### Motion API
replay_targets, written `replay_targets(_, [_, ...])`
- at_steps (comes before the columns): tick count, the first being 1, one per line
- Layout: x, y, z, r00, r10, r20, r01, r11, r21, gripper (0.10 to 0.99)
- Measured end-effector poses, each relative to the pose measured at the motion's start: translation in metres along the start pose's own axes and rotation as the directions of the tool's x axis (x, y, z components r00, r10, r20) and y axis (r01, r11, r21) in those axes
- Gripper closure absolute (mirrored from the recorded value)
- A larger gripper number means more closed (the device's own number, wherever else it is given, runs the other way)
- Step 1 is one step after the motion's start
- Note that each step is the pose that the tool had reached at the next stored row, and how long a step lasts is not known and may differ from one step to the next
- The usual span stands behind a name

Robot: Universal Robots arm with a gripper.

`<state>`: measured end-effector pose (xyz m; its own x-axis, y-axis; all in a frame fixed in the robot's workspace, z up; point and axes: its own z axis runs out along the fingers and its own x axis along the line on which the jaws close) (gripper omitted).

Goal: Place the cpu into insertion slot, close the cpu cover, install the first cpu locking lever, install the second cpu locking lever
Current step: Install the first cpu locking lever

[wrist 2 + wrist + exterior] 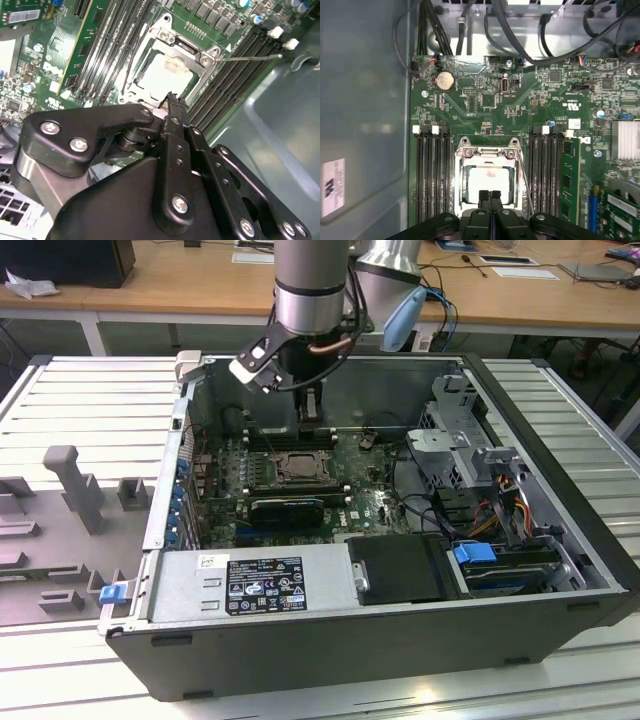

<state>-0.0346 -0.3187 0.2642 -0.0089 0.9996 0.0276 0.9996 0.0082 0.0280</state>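
Gripper [489,194] closest to lens in both wrist views, black fingers [483,196] pressed together tip to tip, nothing between them. Second wrist view shows the same: gripper [173,98] closed, tip just above the near edge of the cpu [167,75].

Cpu [487,179] sits flat in the socket [460,186], pale face up. Cover [487,154] is down around it, a frame with the chip showing through the cut-out; cover [180,46] looks flat in the second wrist view too.

One thin wire lever [250,57] sticks out from the socket corner and runs over the memory slots [235,75]. In the first wrist view the lever [526,185] slants away from the cover's side. Can't tell about any other lever.

Memory slots [432,175] flank the socket on both sides, on the green board [485,100]; coin battery [445,80] sits further off.

Exterior view: arm [312,285] comes straight down into the open computer case [400,640], with the gripper [312,412] hanging just over the socket [272,472]. Case lies on a slatted metal table [90,400].
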Motion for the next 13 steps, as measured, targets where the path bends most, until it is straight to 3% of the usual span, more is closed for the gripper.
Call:
replay_targets(5, [0.0003, 0.0004, -0.0130, 1.0000, 0.000, 0.0000, 0.000, 1.0000, 0.000, 0.980])
replay_targets(8, [0.0004, 0.0004, -0.0143, 1.0000, -0.001, -0.0002, 0.001, 1.0000, 0.000, 0.980])
replay_targets(10, [0.0004, 0.0004, -0.0143, 0.9984, -0.057, -0.0016, 0.057, 0.9984, 0.002, 0.980])
replay_targets(13, [0.0004, 0.0004, -0.0141, 0.9863, -0.165, -0.0050, 0.165, 0.9863, 0.004, 0.980])
